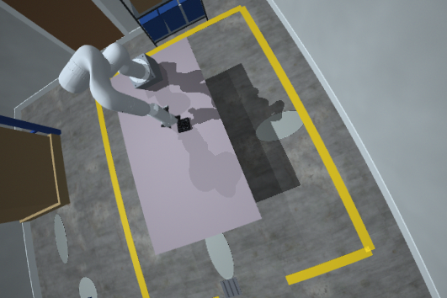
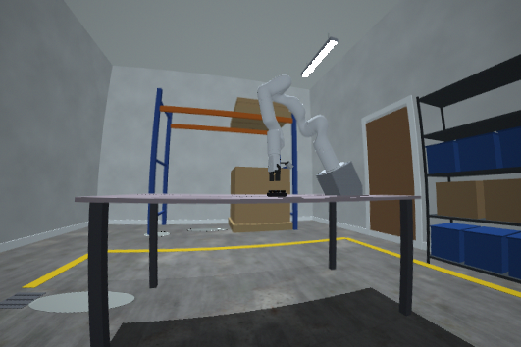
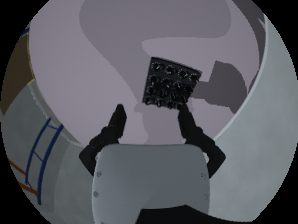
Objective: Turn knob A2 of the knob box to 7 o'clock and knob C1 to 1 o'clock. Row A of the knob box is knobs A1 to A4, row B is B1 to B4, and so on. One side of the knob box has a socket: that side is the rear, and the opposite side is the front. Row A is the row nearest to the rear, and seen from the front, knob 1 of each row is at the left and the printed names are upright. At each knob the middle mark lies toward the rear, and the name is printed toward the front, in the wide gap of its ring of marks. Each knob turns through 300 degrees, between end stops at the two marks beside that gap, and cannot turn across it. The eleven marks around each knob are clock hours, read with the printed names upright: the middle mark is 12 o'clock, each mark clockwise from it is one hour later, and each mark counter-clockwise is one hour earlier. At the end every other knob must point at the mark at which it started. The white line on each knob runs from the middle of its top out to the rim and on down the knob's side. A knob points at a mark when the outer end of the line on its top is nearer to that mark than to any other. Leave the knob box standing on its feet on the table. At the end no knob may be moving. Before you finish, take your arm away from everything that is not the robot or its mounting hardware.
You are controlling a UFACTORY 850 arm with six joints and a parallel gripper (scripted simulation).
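Note:
The knob box (image 1: pixel 187 129) (image 2: pixel 277 193) (image 3: pixel 170 83) is a small black square box with rows of dark knobs. It stands on the pale table (image 1: pixel 170 198) (image 2: pixel 188 201) (image 3: pixel 100 50). The knobs' white lines are too small to read. My gripper (image 3: pixel 152 110) (image 2: pixel 275 174) (image 1: pixel 172 120) is open and empty. It hangs a short way above the box, with the fingers pointing down. In the wrist view the box lies just beyond the fingertips, towards the right finger.
The arm's grey base block (image 1: pixel 146 73) (image 2: pixel 339 178) sits at the table's end near the box. Blue shelving (image 2: pixel 159 147) and cardboard boxes (image 2: pixel 259 198) stand behind the table. A dark floor mat (image 1: pixel 254 139) lies beside the table.

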